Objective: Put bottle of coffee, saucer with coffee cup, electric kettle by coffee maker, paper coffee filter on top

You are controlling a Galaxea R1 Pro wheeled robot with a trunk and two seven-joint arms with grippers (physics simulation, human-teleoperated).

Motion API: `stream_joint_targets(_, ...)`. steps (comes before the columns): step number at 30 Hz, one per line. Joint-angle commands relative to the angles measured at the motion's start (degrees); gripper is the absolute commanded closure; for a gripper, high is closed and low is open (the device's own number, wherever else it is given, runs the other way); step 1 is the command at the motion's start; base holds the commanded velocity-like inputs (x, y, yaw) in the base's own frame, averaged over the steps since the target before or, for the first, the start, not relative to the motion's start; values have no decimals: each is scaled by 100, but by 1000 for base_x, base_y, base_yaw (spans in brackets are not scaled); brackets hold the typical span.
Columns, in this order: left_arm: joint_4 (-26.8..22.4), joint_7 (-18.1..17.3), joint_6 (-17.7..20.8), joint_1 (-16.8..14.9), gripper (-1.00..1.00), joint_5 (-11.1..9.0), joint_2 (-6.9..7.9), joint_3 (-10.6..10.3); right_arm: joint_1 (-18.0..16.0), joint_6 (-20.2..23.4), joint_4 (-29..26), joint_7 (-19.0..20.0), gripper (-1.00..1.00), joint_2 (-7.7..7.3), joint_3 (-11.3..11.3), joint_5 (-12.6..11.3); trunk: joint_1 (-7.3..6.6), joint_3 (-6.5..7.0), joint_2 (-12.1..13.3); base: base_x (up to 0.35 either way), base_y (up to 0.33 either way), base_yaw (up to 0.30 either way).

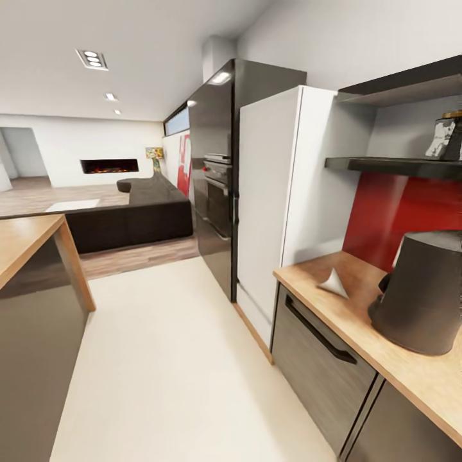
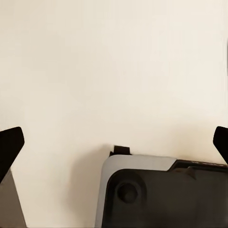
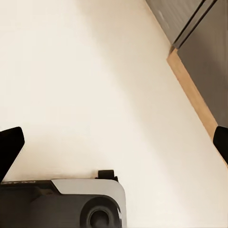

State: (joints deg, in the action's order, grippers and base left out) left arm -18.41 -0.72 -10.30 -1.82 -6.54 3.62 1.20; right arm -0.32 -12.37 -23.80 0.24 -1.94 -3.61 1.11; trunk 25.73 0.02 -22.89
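Head view: wooden desk runs along the lower right of the frame, with dark drawer fronts under it. The coffee maker, a dark tapered body, stands on it at the right edge, partly cut off by the frame. A paper coffee filter, small white cone, lies on the desk to the left of the coffee maker, near but not touching. At upper right, a dark kitchen shelf against a red backsplash carries the bottle of coffee, clipped by the right edge. White fridge and dark oven tower fill the centre; sofa and fireplace sit at far left. Another wooden counter sits at the left edge.

Left wrist view: left gripper points at the pale floor, fingers wide apart, nothing between them; robot base below.

Right wrist view: right gripper likewise over floor, fingers wide apart and empty. Cabinet front with wooden edge in the upper right of the frame.
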Motion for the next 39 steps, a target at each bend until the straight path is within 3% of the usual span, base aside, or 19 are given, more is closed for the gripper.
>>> stream_joint_targets(1, 4, -8, -16, 2, -100, -58, 0, -6, -3, -20, 7, 3, -100, 2, -17, 12, 5, -2, -3, 305, 166, -300)
stream_joint_targets(20, 6, 19, 4, -2, -100, -51, -4, -5, -3, -16, 37, -38, -100, 15, -27, 23, 5, -2, -3, 304, 179, -300)
stream_joint_targets(22, 48, 43, 64, -2, -100, -3, -34, -40, -3, -7, 56, -40, -100, 4, -12, 42, 5, -2, -3, 296, 217, -300)
stream_joint_targets(24, 350, 52, 166, 12, -100, 104, -25, -76, -3, 25, 657, -14, -100, 16, 10, 52, 5, -2, -3, 291, 218, -300)
stream_joint_targets(28, 915, 58, 339, 8, -100, 170, -7, -68, -3, 34, 1322, -2, -100, 52, 9, 35, 5, -2, -3, 291, 219, -300)
stream_joint_targets(36, 1155, 53, 409, 7, -100, 238, -43, -79, -3, 218, 1548, -37, -100, 54, -9, 40, 5, -2, -3, 284, 219, -300)
stream_joint_targets(39, 1094, 32, 374, -16, -100, 572, -66, -75, -3, 460, 1552, -23, -100, 64, -23, 11, 5, -2, -3, 145, 122, -300)
